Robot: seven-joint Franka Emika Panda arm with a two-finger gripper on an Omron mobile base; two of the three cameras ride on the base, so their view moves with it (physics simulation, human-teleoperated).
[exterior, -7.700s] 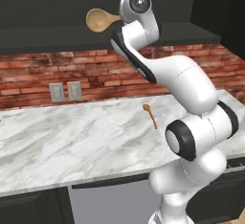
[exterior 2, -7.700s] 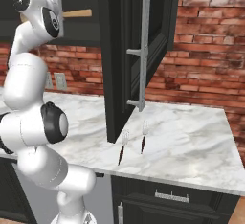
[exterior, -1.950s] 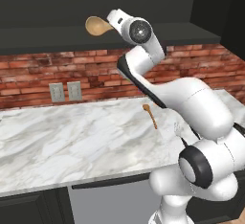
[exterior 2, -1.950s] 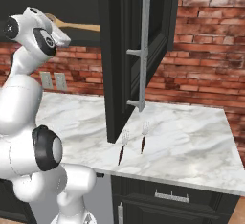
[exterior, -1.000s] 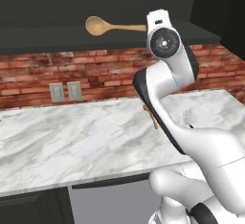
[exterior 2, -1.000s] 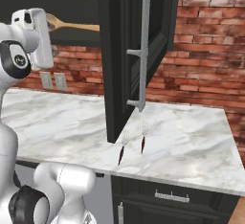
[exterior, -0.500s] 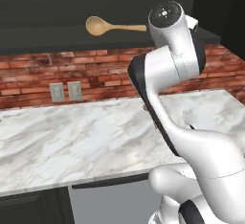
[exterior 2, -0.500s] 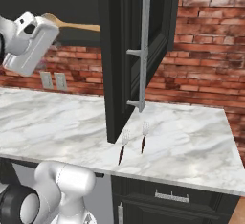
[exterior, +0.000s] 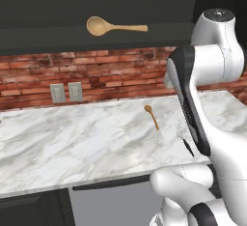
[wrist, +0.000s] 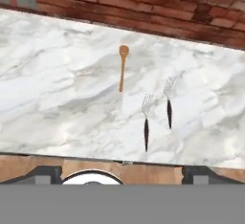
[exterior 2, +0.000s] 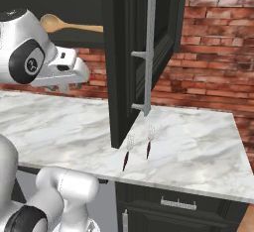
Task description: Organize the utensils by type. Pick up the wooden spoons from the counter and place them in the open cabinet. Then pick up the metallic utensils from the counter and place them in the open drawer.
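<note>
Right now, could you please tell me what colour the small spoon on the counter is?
Orange-brown; the small spoon shows best in the hand view.

Even, soft, shadowless rendered light

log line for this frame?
large wooden spoon: on cabinet shelf | small wooden spoon: on counter | forks: on counter | end effector: open, empty
</note>
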